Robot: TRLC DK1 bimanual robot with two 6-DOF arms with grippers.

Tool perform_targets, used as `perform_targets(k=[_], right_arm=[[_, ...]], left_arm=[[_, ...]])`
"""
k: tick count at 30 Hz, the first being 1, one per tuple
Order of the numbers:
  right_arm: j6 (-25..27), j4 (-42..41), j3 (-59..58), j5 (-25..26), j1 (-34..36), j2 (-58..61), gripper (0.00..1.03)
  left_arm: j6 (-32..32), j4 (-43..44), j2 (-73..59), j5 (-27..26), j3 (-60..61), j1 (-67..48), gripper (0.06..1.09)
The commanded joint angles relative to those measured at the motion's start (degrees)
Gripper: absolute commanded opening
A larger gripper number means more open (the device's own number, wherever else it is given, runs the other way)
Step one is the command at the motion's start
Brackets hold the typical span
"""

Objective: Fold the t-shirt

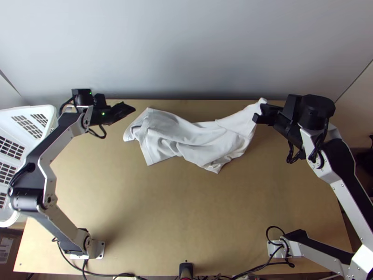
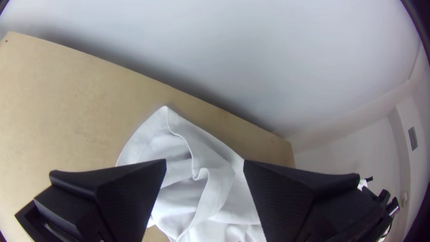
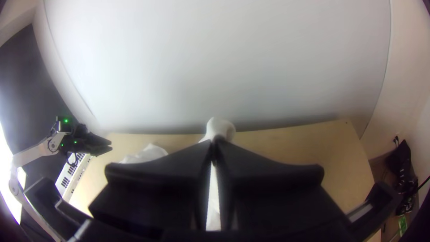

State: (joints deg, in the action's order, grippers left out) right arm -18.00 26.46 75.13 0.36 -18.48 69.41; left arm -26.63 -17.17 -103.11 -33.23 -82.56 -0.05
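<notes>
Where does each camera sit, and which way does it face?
Top view: over the table's near edge, looking steeply down; left arm and right arm show.
Left wrist view: on that wrist, facing shirt and wall; open left pincer shows.
Right wrist view: on that wrist, facing wall; right pincer shows, shut on shirt.
Wrist views share shirt and wall.

The basket (image 1: 28,110) at the table's (image 1: 186,224) left side is cut off by the top view's edge. Near the table's far edge, the right gripper (image 1: 259,113) hides the gripped part of the T-shirt (image 1: 163,130).
</notes>
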Motion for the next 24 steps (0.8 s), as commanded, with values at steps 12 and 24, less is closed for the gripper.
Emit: perform_targets(k=[12, 24], right_arm=[[1.65, 0.09, -2.71, 0.08, 0.46, -1.38, 0.03], [1.65, -0.79, -2.36, 0.08, 0.64, -0.68, 0.03]], left_arm=[[-6.50, -6.47, -19.41, -1.83, -20.62, -8.47, 0.91], [1.85, -13.59, -20.82, -0.96, -20.36, -9.35, 0.91]])
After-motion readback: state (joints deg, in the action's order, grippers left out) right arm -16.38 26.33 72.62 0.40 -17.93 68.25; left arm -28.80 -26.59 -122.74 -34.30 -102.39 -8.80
